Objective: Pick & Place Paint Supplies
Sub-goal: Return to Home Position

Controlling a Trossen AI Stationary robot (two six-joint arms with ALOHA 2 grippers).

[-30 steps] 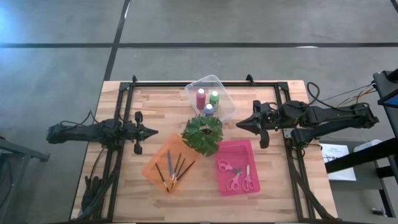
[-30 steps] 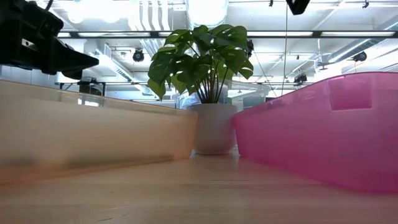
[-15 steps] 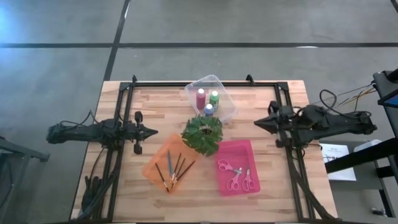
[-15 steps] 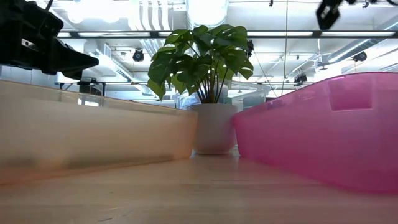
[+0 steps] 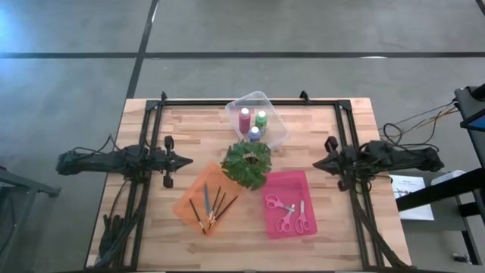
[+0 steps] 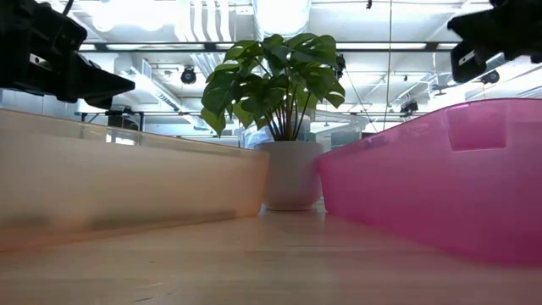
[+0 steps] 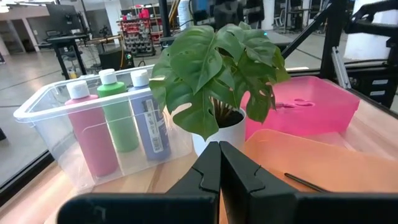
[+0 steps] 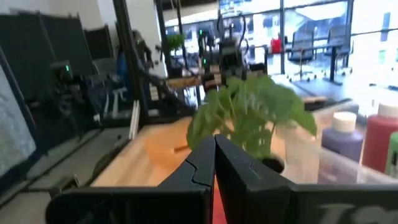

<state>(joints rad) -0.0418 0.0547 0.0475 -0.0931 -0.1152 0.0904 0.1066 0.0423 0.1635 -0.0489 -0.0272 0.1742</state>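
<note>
Counter (image 5: 197, 125) is pale wood in butcher-block strips. Bottles with white caps: maroon-pink bottle (image 5: 244, 119), green bottle (image 5: 261, 118), blue-purple bottle (image 5: 254, 133), sitting in a see-through clear tray (image 5: 279, 125). Plant (image 5: 245, 163) is deep green, white pot (image 6: 290, 174). Translucent orange tray (image 5: 187, 203) with dark-handled brushes (image 5: 214, 205), one bluish. Hot-pink tray (image 5: 292, 182), scissors (image 5: 285, 220) with pink handles. Left gripper (image 5: 186, 161) and right gripper (image 5: 318, 163) both black. Floor (image 5: 303, 30) grey with dark lines.

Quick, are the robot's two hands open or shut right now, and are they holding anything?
Left gripper: fingers shut, holding nothing, over the left side of the table.
Right gripper: fingers shut, holding nothing, over the table's right side.
</note>
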